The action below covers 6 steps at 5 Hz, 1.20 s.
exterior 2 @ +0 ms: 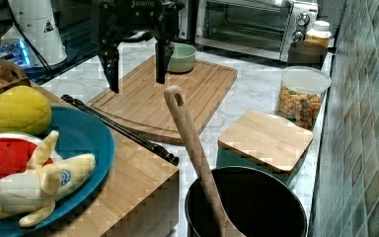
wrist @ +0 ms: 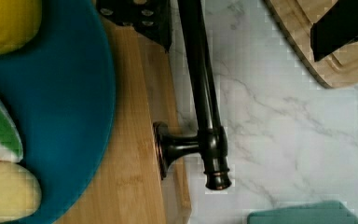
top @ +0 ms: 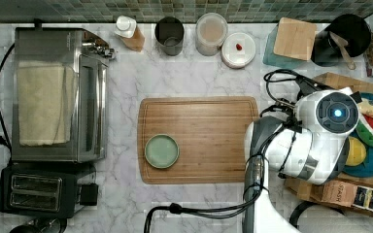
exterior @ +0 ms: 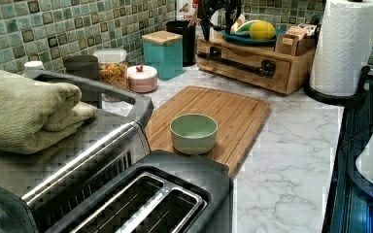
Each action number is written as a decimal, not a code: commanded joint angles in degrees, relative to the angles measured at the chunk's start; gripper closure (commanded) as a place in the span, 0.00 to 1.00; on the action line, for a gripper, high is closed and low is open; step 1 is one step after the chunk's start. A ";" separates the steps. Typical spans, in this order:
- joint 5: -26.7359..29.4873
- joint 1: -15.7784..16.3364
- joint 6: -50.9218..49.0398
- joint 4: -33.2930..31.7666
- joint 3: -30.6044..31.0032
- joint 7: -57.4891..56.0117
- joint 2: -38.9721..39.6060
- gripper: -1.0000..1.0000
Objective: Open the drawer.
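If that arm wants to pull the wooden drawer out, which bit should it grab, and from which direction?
Probably the long black metal bar handle on the front of the light-wood drawer. It stands off the front on short posts, leaving a gap behind it, so fingers can straddle it. The gripper hangs open above it with fingers pointing down, so coming from above near the bar's middle looks best, one finger on each side.

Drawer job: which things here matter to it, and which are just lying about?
Belongs to the job:
drawer
its black bar handle
claw, open above the handle

Lying about:
cutting board
green bowl
fruit plate
toaster
paper towel roll
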 commanded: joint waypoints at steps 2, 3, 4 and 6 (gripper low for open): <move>-7.62 -0.74 6.49 0.34 -0.55 -2.19 6.72 0.00; -5.79 -1.53 6.06 0.90 -0.97 -3.09 8.34 0.00; -7.53 -1.46 8.84 -0.46 -2.03 -0.58 9.26 0.00; -4.77 -0.55 11.65 -1.89 -1.94 -0.43 9.83 0.00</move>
